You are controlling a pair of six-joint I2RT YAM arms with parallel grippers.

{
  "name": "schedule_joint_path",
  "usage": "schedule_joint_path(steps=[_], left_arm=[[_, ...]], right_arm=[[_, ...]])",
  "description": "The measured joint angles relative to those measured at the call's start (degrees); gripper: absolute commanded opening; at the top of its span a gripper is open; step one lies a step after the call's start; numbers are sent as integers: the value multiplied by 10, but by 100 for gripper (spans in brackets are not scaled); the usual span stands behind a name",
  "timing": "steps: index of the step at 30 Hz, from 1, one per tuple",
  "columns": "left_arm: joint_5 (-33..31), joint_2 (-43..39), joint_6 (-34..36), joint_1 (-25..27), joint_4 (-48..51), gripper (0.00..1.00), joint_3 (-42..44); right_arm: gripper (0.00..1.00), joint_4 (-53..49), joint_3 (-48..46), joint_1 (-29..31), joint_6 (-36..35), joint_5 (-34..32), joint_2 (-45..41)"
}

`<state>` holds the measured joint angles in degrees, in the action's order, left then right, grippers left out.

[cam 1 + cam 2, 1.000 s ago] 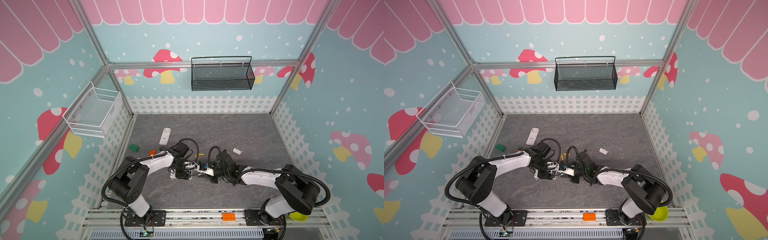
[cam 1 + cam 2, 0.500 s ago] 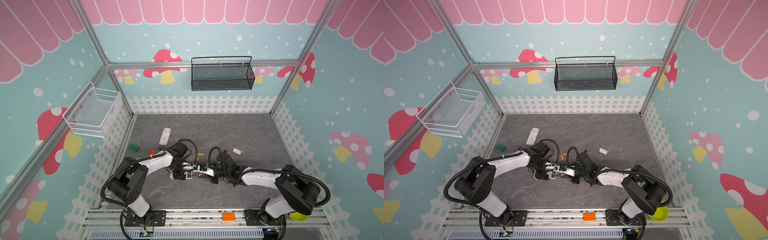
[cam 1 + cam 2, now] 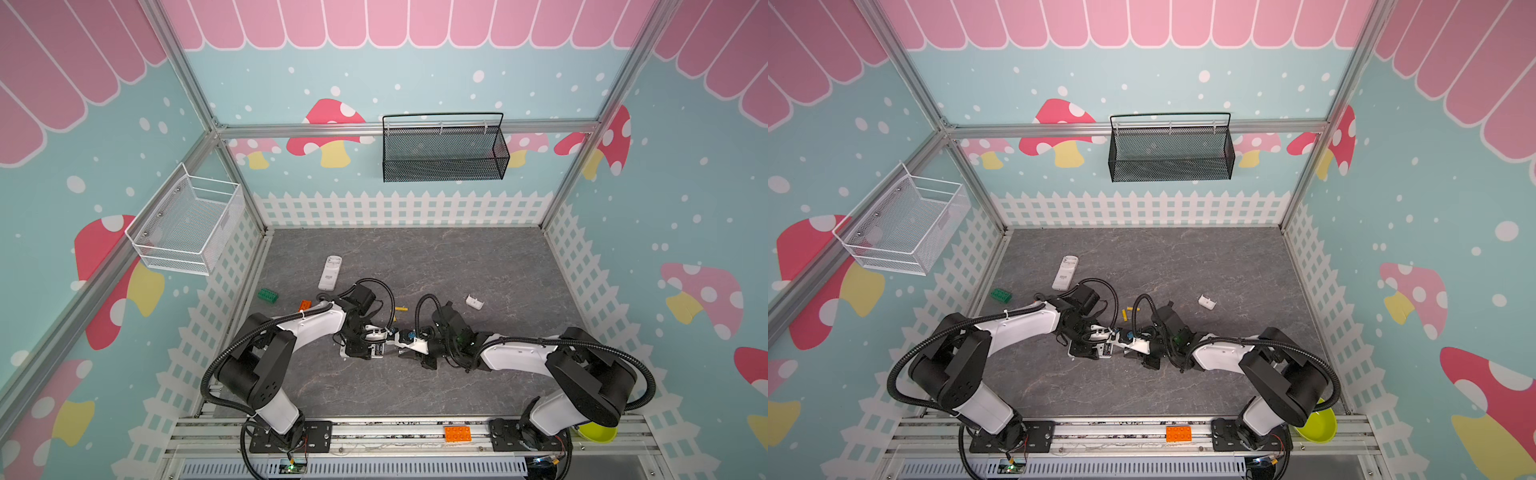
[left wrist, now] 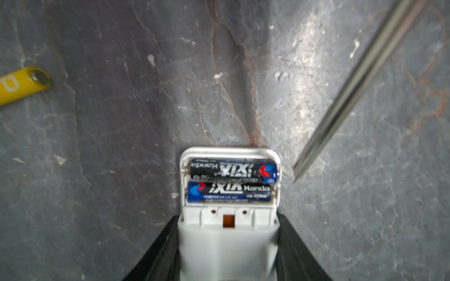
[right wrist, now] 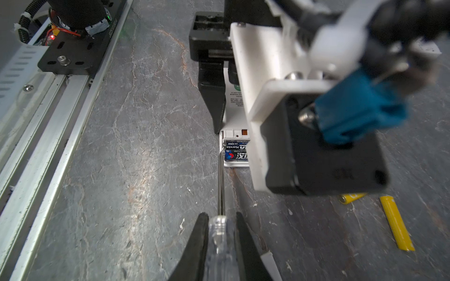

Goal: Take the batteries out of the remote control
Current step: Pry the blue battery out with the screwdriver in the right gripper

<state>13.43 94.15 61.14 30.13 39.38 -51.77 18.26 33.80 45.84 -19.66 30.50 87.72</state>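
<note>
2 black batteries (image 4: 231, 181) sit in the open bay of the remote (image 4: 229, 245), which the left gripper (image 4: 227, 219) clamps; the right gripper (image 5: 221, 216) pinches the screwdriver (image 5: 220, 185), tip at the bay's edge; 2 yellow batteries (image 5: 395, 223) lie on the table (image 5: 146, 170)

Both top views high overhead, looking down on the table (image 3: 457, 266), wrist views close, sharing the remote (image 4: 229, 243)

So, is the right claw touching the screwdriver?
Touching. The right wrist view shows the right claw shut around the screwdriver, both black fingers pressed on its clear handle.
</note>
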Motion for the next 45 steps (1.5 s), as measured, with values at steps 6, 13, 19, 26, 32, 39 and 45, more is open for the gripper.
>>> schedule_joint_path(steps=[6, 13, 19, 26, 32, 39, 45], left_arm=[[0, 0, 0, 0, 0, 48, 0], [0, 0, 0, 0, 0, 47, 0], [0, 0, 0, 0, 0, 46, 0], [0, 0, 0, 0, 0, 45, 0], [0, 0, 0, 0, 0, 45, 0], [0, -1, 0, 0, -1, 45, 0], [0, -1, 0, 0, -1, 45, 1]], right_arm=[[0, 1, 0, 0, 0, 0, 10], [0, 1, 0, 0, 0, -6, 18], [0, 2, 0, 0, 0, -2, 18], [0, 10, 2, 0, 0, 12, 18], [0, 16, 7, 0, 0, 2, 21], [0, 15, 9, 0, 0, 2, 27], [0, 14, 9, 0, -3, 0, 27]])
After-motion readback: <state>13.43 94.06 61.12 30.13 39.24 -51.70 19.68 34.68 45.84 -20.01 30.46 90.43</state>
